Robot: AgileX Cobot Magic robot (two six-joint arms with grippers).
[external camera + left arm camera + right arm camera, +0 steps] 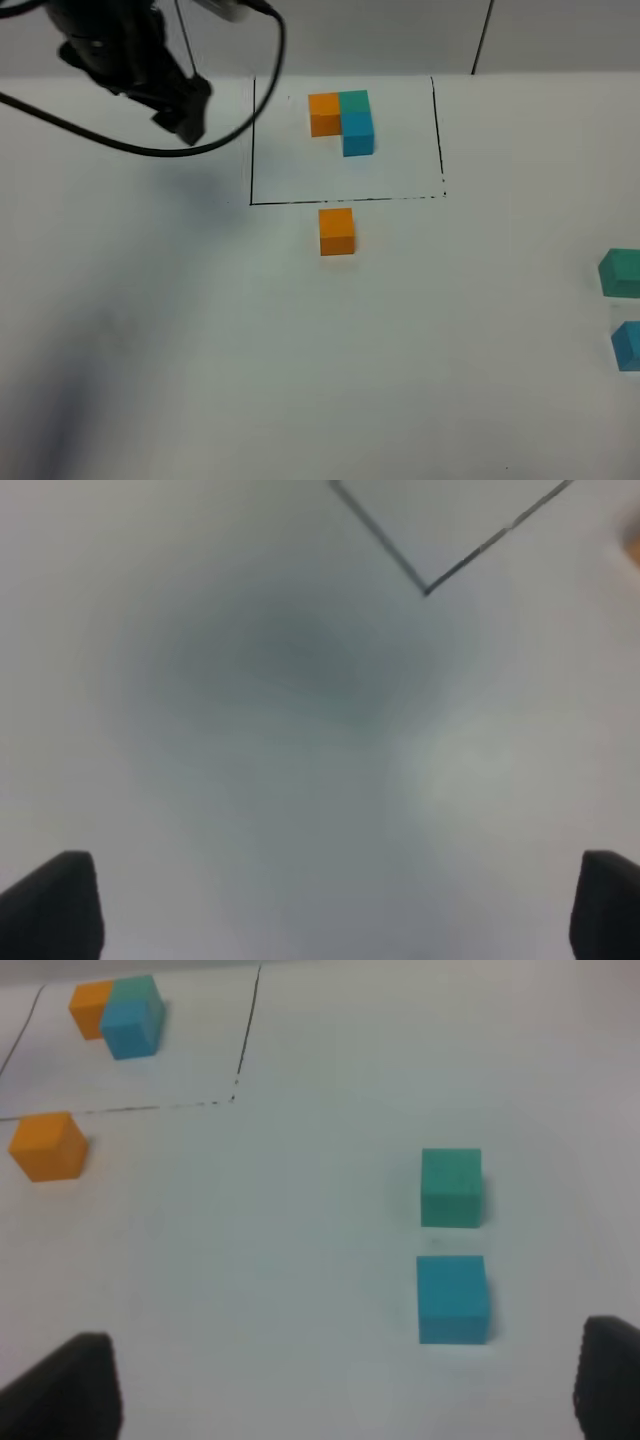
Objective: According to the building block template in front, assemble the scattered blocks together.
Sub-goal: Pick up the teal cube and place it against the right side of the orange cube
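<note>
Left claw [320, 910] spread wide, empty, over white counter [200, 350] near a corner of the drawn frame [426, 588], right claw [335, 1385] wide too, holding nothing, teal-green cube [451, 1187] and sky-blue cube [452, 1299] slightly apart beneath it, orange cube [337, 231] just outside frame, template [343, 122] inside.

Ext cam: high, looks down on part of table [200, 350]. L wrist cam: well above table, blurry, catches frame [425, 588] corner. R wrist cam: oblique; shares orange cube [47, 1146] + template [118, 1012] w/ ext.
</note>
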